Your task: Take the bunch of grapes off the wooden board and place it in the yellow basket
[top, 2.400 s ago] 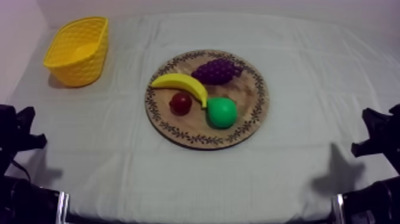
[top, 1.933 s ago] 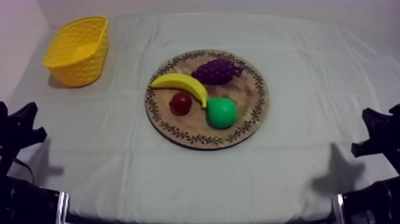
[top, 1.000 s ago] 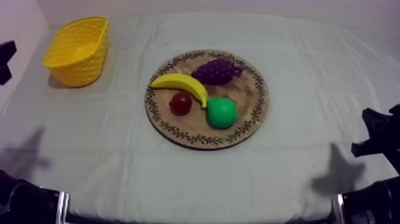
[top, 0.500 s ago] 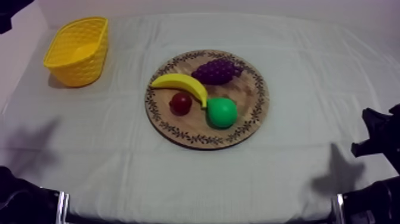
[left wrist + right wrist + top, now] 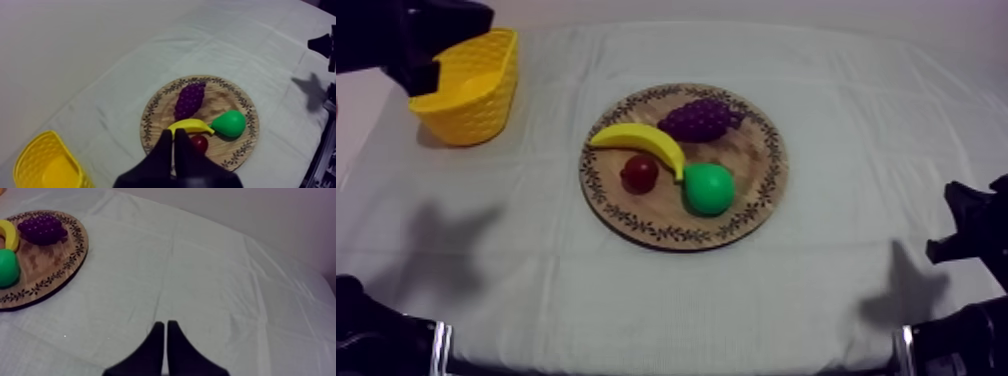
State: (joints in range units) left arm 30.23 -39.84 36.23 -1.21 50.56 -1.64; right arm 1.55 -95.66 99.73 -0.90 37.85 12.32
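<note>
My left claw (image 5: 174, 134) (pressed together, empty) has risen near the yellow basket (image 5: 464, 105), so reaching the bunch of grapes (image 5: 701, 119) has begun.

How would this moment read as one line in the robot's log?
bunch of grapes: on wooden board, untouched | yellow basket: left side | left gripper: shut, empty | right gripper: shut, empty

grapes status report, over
Left jaws shut, by the basket; right jaws shut, over bare cloth. Grapes on the board, untouched. Banana close beside them.
</note>
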